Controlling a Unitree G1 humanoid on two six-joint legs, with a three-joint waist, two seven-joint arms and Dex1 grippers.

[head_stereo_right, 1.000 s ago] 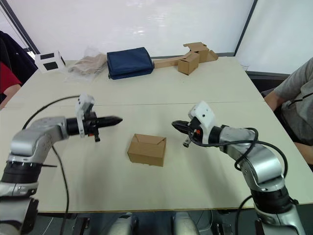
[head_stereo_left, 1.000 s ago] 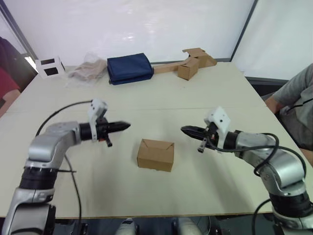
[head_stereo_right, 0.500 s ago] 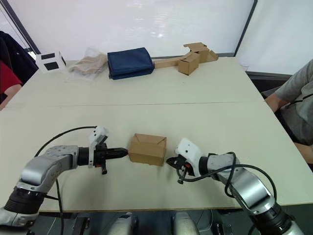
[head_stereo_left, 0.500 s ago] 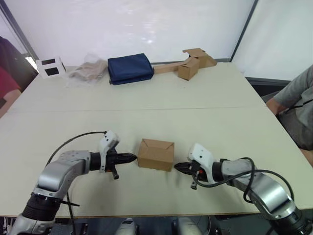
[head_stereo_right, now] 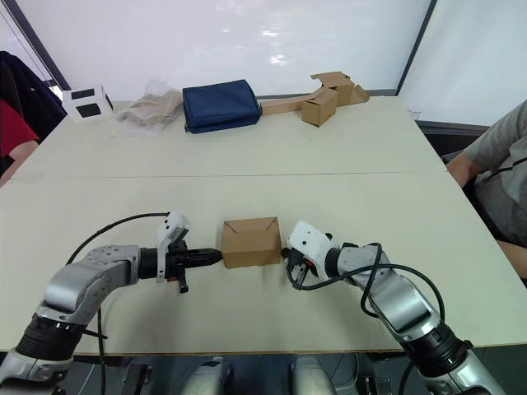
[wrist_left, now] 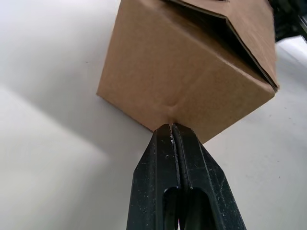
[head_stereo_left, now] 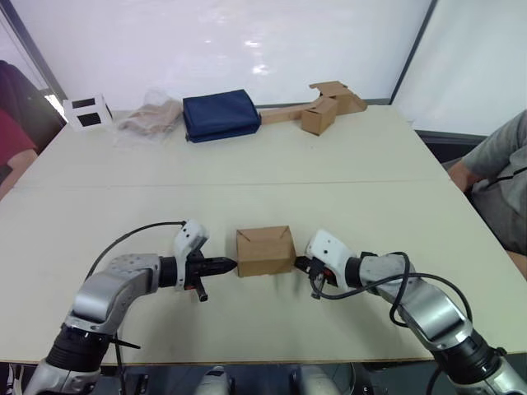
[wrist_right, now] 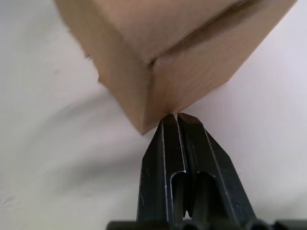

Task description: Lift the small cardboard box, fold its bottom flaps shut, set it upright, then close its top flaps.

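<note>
a pale cream table (head_stereo_left: 346,156) fills most of the frame. on it, at centre, sits the small cardboard box (head_stereo_left: 265,251). along the upper edge lie a white box (head_stereo_left: 86,113) at upper left, crumpled plastic (head_stereo_left: 148,120), a navy folded cloth (head_stereo_left: 219,114), and joined cardboard boxes (head_stereo_left: 323,109).

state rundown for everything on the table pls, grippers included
box: on table, pinched between both gripper tips, upper flaps folded down
left gripper: shut, tip against box's left wall
right gripper: shut, tip against box's right side
blue cloth: folded, far side
plastic bag: crumpled
box cluster: flaps open, on cardboard strip
</note>
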